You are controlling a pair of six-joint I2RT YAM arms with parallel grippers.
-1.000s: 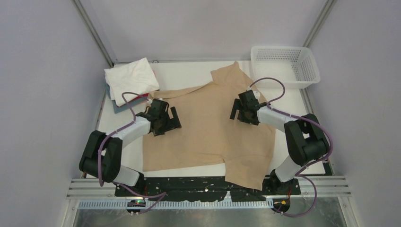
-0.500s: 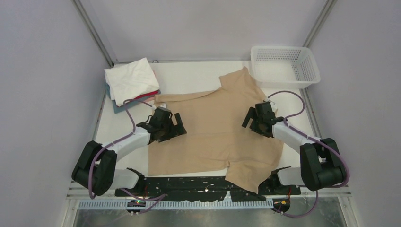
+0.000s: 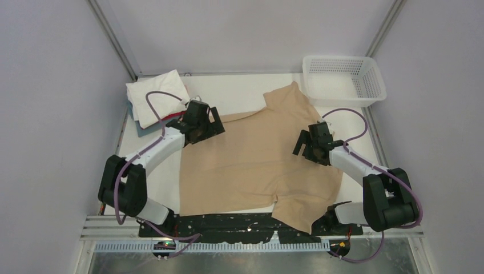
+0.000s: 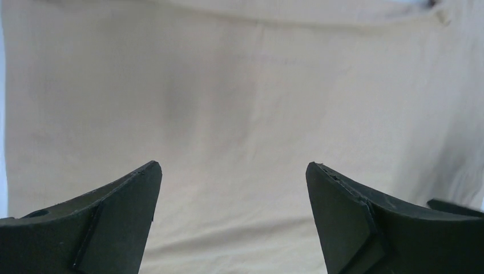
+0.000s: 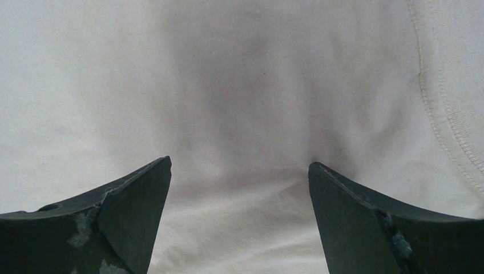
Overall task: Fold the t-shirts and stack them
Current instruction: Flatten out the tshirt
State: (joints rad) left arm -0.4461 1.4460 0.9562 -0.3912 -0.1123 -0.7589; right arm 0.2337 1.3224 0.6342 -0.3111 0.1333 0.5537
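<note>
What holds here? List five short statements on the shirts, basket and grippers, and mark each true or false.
The tan shirt lies spread out, unfolded. True.
The left gripper is shut on the tan shirt. False: its jaws stand open, gripping nothing.
The white basket holds a folded shirt. False: it looks empty.
A white shirt tops the folded stack at far left. True.
The right gripper is open over the tan shirt. True.
</note>
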